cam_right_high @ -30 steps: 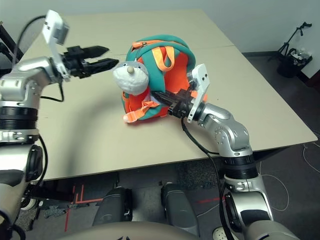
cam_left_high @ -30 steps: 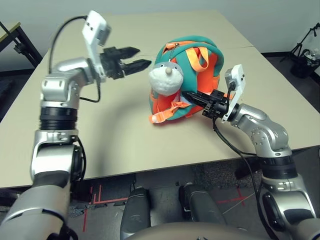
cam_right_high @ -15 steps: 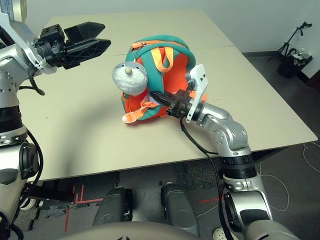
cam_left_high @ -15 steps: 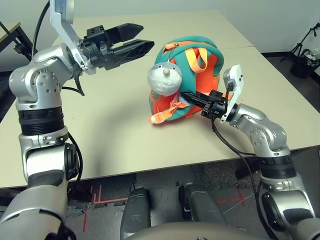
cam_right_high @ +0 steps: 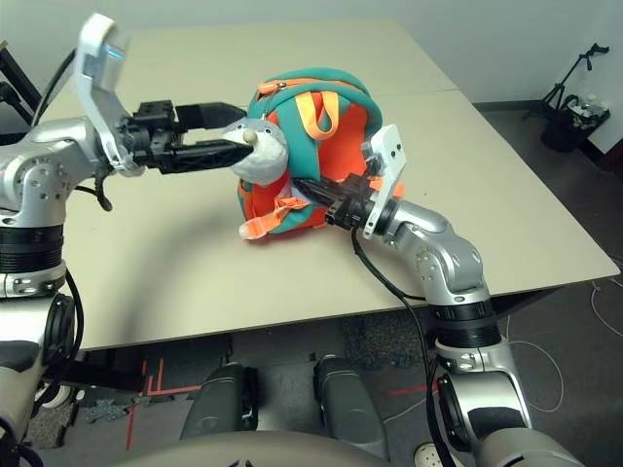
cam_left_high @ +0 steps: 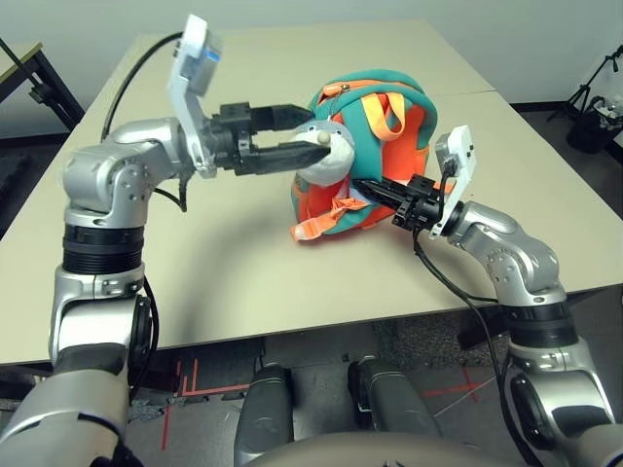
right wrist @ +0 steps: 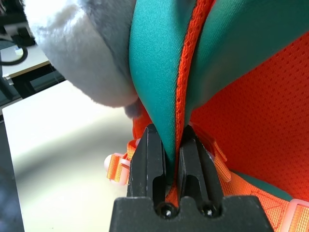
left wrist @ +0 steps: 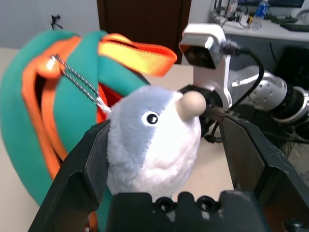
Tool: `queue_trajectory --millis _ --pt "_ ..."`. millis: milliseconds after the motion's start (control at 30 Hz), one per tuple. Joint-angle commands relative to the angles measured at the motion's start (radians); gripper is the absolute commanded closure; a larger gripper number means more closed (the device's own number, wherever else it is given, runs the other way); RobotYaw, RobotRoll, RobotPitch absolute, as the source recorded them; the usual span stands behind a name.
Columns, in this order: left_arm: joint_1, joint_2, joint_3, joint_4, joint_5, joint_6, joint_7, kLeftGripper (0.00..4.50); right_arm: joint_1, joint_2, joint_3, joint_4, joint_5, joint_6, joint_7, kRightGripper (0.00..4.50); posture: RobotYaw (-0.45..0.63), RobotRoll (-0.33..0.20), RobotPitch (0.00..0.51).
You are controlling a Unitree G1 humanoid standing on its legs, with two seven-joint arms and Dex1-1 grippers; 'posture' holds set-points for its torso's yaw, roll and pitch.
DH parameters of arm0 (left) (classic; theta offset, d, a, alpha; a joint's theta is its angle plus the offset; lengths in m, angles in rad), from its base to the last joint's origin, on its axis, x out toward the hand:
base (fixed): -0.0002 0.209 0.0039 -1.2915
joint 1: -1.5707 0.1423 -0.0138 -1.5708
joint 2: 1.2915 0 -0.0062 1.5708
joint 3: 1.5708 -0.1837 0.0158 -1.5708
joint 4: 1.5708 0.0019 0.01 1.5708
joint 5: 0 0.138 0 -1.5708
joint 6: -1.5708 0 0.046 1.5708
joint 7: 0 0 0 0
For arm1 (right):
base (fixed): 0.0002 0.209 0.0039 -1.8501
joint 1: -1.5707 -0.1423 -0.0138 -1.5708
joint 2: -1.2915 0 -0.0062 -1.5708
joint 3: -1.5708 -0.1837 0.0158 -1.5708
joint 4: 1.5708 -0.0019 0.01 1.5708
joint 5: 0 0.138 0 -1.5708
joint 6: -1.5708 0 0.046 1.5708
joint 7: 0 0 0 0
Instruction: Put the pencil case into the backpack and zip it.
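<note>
Left wrist view puts my left gripper [left wrist: 164, 159] spread wide, one black finger [left wrist: 82, 169] on each side of the grey-white plush animal head [left wrist: 154, 137] that hangs on the front of the small teal and orange backpack [left wrist: 43, 111]. Whether the pads actually touch the plush I cannot tell — nothing is clamped between them. A thin silver chain [left wrist: 79, 82] runs from an orange zipper pull down toward the plush head, and an orange webbing loop [left wrist: 137, 50] arches over the top of the bag.

From the head camera, the backpack [cam_left_high: 375, 146] stands upright near the middle of the wide beige table [cam_left_high: 224, 253], its orange straps [cam_left_high: 326, 219] spilling onto the tabletop at the near side. My left gripper [cam_left_high: 302, 131] reaches in level from the left, its fingers bracketing the plush head [cam_left_high: 326, 156].

My right gripper [cam_left_high: 365, 188] comes in from the right, low against the bag's side. Its own wrist camera shows the two fingers [right wrist: 149, 162] pinched tight on a fold of teal fabric and orange mesh edging — a firm grip on the backpack [right wrist: 241, 72] itself.
</note>
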Motion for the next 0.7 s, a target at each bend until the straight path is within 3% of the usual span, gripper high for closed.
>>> queue_trajectory --millis 33,133,300,433,700 --pt "0.000 -0.017 -0.010 0.031 0.017 -0.005 0.013 0.21 -0.005 0.007 0.016 0.002 -0.004 -0.003 0.005 4.50 -0.09 0.000 0.057" --pt "-0.003 -0.022 -0.004 0.037 0.013 0.002 0.019 0.98 -0.002 0.010 0.014 -0.002 -0.003 -0.003 0.001 4.50 -0.10 0.000 0.063" --pt "-0.002 -0.015 -0.011 0.038 0.020 0.008 0.016 3.00 0.007 0.011 0.013 -0.008 -0.002 -0.001 -0.002 4.50 -0.10 0.000 0.070" --pt "-0.001 -0.011 -0.006 0.037 0.027 0.006 0.020 4.21 0.010 0.013 0.014 -0.011 -0.002 0.001 -0.005 4.50 -0.09 0.000 0.071" --pt "-0.064 0.085 0.054 0.114 0.013 -0.004 -0.052 4.32 0.007 0.016 0.017 -0.008 -0.005 -0.002 -0.004 4.50 -0.09 0.000 0.072"
